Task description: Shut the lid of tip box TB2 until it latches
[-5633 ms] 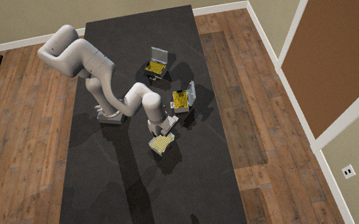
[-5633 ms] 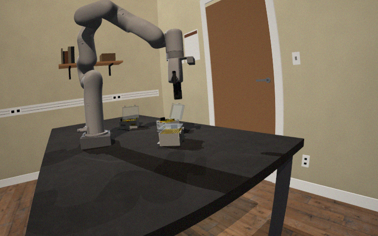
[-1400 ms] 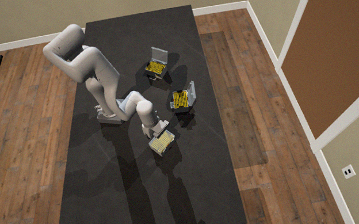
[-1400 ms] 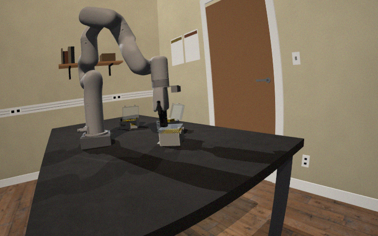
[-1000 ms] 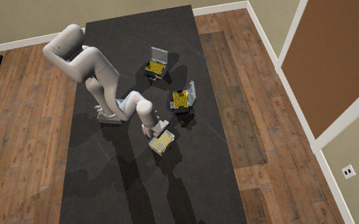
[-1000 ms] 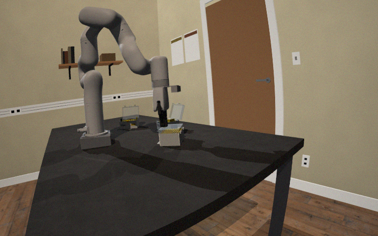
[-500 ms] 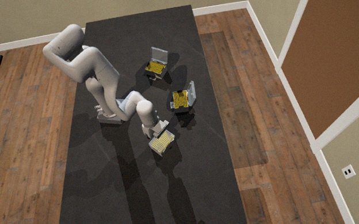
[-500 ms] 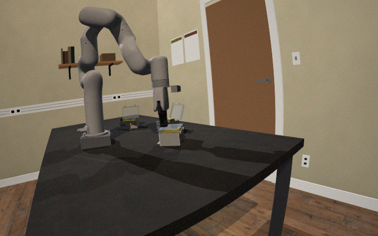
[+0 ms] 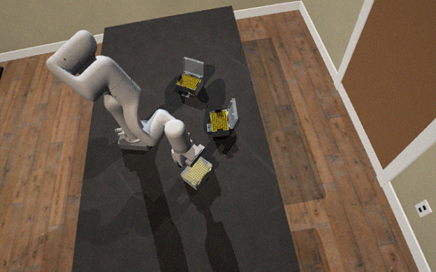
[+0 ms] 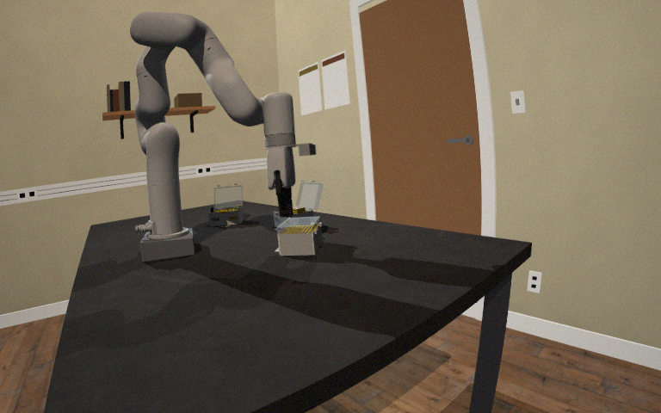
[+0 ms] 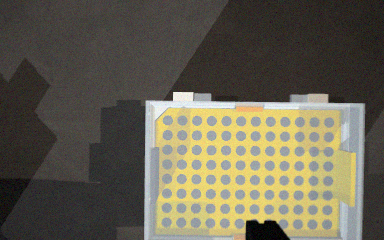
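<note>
The nearest tip box (image 9: 196, 172) stands on the black bench with its clear lid lying down over the yellow tip rack; it also shows in the exterior view (image 10: 298, 236) and takes up the lower right of the wrist view (image 11: 252, 170). An orange tab (image 11: 249, 108) sits at its far edge in the wrist view. My gripper (image 10: 284, 210) is shut and empty, pointing straight down at the box's edge nearest the arm. Its dark fingertips (image 11: 265, 230) show at the bottom of the wrist view over the lid. I cannot tell whether the lid is latched.
Two other tip boxes stand farther back with lids raised open: one (image 9: 189, 76) at the far side and one (image 9: 221, 119) to the right. They also show in the exterior view (image 10: 226, 203) (image 10: 306, 197). The arm's base (image 9: 132, 140) stands to the left.
</note>
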Controlling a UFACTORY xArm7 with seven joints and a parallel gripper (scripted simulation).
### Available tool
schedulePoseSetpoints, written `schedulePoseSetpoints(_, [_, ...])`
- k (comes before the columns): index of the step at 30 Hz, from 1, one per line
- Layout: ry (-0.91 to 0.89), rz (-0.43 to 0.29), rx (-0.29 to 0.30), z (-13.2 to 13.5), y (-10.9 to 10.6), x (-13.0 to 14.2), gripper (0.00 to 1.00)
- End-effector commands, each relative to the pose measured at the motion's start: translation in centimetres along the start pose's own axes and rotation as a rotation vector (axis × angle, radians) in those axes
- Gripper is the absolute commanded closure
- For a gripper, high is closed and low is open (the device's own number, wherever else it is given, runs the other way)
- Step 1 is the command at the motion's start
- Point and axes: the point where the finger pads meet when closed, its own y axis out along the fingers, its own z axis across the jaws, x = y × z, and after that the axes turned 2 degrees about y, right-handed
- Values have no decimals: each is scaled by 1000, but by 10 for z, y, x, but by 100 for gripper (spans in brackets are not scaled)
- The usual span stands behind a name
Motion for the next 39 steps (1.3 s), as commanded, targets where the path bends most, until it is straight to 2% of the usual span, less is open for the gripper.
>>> schedulePoseSetpoints(1, [0,4,0,0,-9,-1,100])
schedulePoseSetpoints(20, [0,4,0,0,-37,-1,100])
schedulePoseSetpoints(39, [0,4,0,0,-37,-1,100])
